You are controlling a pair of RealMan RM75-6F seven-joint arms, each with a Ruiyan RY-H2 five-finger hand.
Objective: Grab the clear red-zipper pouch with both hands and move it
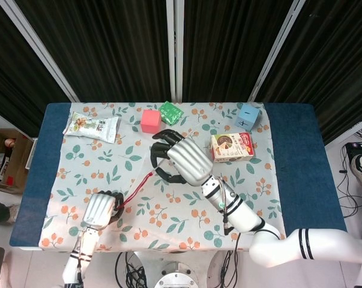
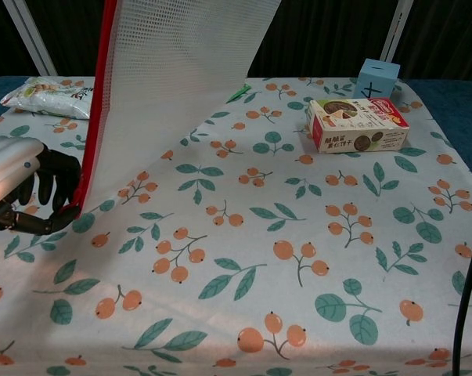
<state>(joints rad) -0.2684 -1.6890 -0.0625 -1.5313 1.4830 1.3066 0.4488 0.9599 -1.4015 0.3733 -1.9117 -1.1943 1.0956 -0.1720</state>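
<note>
The clear mesh pouch with a red zipper hangs lifted off the table, stretched between both hands. From the head view it is edge-on, and only its red zipper line shows. My left hand grips the lower zipper end near the table's front left; the chest view shows this left hand with dark fingers curled on the red corner. My right hand holds the upper end above the table's middle, left of the snack box. The chest view does not show it.
A snack box lies right of my right hand, with a blue cube behind it. A pink cube and a green packet sit at the back. A snack bag lies back left. A black cable hangs at the chest view's right edge.
</note>
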